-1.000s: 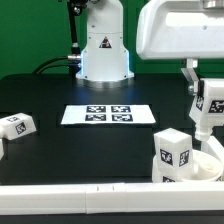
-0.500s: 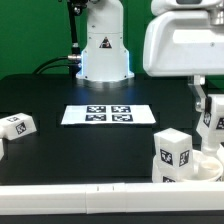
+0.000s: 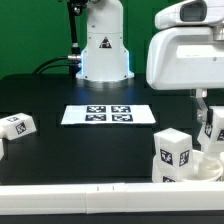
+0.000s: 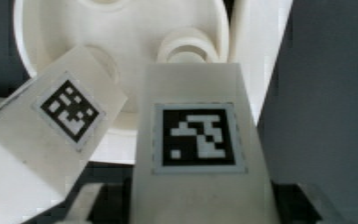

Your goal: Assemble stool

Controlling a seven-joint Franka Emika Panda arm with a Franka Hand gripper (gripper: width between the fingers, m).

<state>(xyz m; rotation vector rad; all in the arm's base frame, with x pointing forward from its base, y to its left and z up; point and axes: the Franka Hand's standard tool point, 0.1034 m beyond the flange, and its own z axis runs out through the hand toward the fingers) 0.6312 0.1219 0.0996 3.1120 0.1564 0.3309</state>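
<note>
The round white seat (image 3: 207,168) lies at the front on the exterior view's right, with one tagged white leg (image 3: 173,152) standing upright in it. My gripper (image 3: 212,112) is shut on a second tagged leg (image 3: 216,128) and holds it upright just above the seat's far side. In the wrist view this held leg (image 4: 197,130) fills the middle between the dark fingers (image 4: 105,200). The seat (image 4: 123,30) and an open socket (image 4: 190,52) lie beyond it. The standing leg (image 4: 60,105) is beside it. A third leg (image 3: 15,126) lies on the table at the exterior view's left.
The marker board (image 3: 109,115) lies flat in the middle of the black table. The robot base (image 3: 103,50) stands at the back. A white rail (image 3: 80,188) runs along the front edge.
The arm has moved towards the exterior view's right and lower, carrying the held leg down closer to the seat. The other legs and the seat have not moved.
</note>
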